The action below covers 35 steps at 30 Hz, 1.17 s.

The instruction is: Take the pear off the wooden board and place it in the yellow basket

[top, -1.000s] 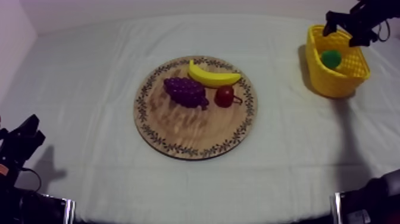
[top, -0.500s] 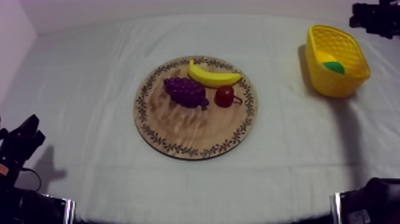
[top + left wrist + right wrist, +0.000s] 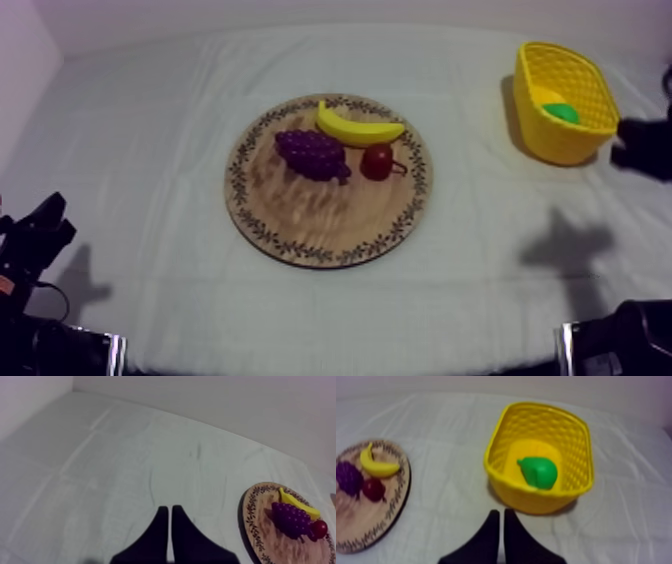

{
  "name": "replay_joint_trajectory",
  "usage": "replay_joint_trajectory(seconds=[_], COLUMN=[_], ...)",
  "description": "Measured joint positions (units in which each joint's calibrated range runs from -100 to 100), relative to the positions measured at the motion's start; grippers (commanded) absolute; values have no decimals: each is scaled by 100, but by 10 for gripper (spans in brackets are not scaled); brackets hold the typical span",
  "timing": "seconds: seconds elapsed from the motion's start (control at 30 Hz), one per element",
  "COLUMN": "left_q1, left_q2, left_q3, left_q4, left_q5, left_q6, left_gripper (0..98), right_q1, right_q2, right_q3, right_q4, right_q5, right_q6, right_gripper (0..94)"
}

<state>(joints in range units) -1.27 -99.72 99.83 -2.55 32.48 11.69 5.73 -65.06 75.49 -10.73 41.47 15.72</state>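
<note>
I am holding my right gripper, fingers pressed together on nothing, just before the yellow basket where the pear is lying, off the wooden board, so I am judging the placing done and next only a clear retreat, my left gripper likewise closed and empty.
</note>
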Motion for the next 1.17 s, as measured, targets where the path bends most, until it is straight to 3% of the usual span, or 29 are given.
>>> replay_joint_trajectory(seconds=[0.2, 0.5, 0.63, 0.77, 1.0, 1.17], left_q1=[0, 0, 0, 0, 0, 0], left_q2=[0, 0, 0, 0, 0, 0], left_q3=[0, 0, 0, 0, 0, 0], left_q4=[0, 0, 0, 0, 0, 0], left_q5=[0, 0, 0, 0, 0, 0], left_q6=[0, 0, 0, 0, 0, 0], left_gripper=[1, 1, 1, 1, 1, 1], right_q1=[-92, -212, -260, -308, -304, -291], right_q2=[-1503, -2740, -2982, -3043, -3056, -3056], right_q3=[1522, 2361, 2417, 2435, 2436, 2436], right_q4=[226, 790, 965, 971, 990, 995], right_q5=[182, -212, -404, -431, -441, -441], right_q6=[-106, -974, -1165, -1082, -482, -453], right_gripper=[4, 6, 6, 6, 6, 6])
